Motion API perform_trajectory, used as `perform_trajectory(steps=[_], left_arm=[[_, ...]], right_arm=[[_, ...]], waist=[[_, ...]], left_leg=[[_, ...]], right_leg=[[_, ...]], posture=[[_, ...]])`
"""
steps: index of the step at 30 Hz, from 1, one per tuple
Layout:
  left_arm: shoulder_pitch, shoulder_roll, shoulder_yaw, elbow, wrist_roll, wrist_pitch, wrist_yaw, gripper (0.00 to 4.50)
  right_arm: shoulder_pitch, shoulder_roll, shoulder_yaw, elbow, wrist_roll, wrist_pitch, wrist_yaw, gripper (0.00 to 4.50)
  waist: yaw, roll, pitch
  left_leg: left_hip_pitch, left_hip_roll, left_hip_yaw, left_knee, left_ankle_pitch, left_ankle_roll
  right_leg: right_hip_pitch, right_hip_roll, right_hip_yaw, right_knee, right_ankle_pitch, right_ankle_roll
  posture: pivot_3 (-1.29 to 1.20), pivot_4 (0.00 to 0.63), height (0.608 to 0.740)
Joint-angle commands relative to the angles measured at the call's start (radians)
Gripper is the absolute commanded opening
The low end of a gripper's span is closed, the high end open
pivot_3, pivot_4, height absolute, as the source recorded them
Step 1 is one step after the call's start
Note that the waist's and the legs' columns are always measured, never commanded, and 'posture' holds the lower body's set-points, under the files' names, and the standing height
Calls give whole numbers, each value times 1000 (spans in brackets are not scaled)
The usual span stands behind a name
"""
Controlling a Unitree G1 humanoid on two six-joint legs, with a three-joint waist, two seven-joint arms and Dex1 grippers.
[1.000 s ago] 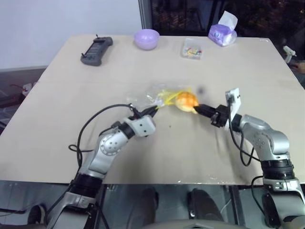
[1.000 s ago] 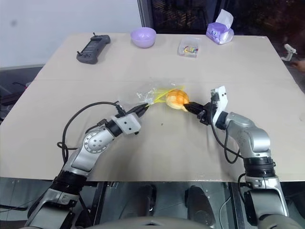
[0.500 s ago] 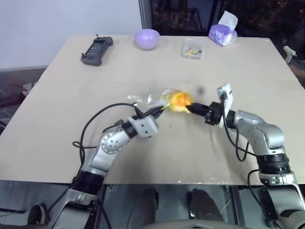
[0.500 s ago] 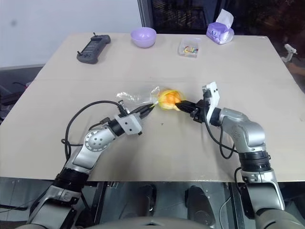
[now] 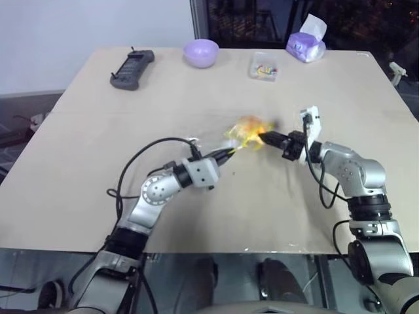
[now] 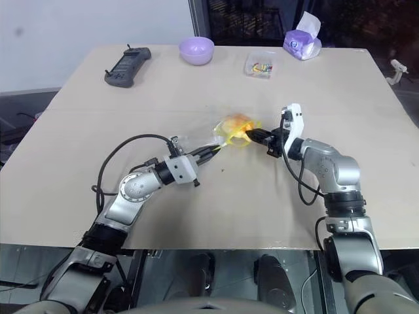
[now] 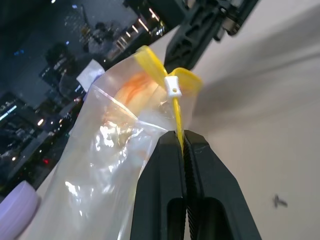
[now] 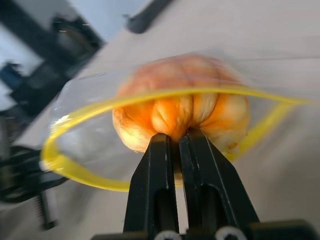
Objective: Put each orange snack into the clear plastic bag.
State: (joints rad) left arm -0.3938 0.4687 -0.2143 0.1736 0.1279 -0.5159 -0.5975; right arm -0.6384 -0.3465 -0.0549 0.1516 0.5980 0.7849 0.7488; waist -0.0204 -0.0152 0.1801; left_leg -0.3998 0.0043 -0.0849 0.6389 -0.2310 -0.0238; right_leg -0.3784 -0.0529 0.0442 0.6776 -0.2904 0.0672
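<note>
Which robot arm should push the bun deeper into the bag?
Probably the right. The right gripper is shut on the bun at the bag's mouth; the left gripper pinches the zip strip.

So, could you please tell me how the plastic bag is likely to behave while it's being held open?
The plastic bag looks thin and crinkly, so probably floppy. The left gripper pinches only its yellow zip edge, so the mouth may sag. The bun filling the opening likely stretches it.

Even indoor light, blurred wrist close-ups
</note>
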Motion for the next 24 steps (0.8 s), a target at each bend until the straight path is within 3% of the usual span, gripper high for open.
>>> perform_trajectory(steps=[1,10,13,16,24], left_arm=[[-22,-3,3,10,-27,-33,-17,0],[-35,-25,-5,34,-35,-44,-46,0],[-41,-31,-3,48,-29,-43,-42,0],[-45,-35,0,59,-16,-39,-29,0],[-61,-50,20,83,-8,-12,12,0]], right_arm=[[-22,18,-14,-14,-5,-15,-29,42],[-26,39,21,-32,-59,-18,-67,42],[-36,30,12,13,-110,-52,-116,1194],[-4,-18,35,-55,-104,-40,-56,2205],[146,-190,-4,-287,-7,-2,115,2205]], waist=[[-2,0,0],[-17,0,0],[-18,0,0],[-19,0,0],[-16,0,0]], left_leg=[[0,0,0,0,0,0],[0,0,0,0,0,0],[0,0,0,0,0,0],[0,0,0,0,0,0],[-1,0,-1,0,0,0]], right_leg=[[0,0,0,0,0,0],[0,0,0,0,0,0],[0,0,0,0,0,0],[0,0,0,1,0,0],[0,0,0,-1,0,0]], posture=[[0,150,740],[0,150,740],[0,150,740],[0,150,740],[0,150,740]])
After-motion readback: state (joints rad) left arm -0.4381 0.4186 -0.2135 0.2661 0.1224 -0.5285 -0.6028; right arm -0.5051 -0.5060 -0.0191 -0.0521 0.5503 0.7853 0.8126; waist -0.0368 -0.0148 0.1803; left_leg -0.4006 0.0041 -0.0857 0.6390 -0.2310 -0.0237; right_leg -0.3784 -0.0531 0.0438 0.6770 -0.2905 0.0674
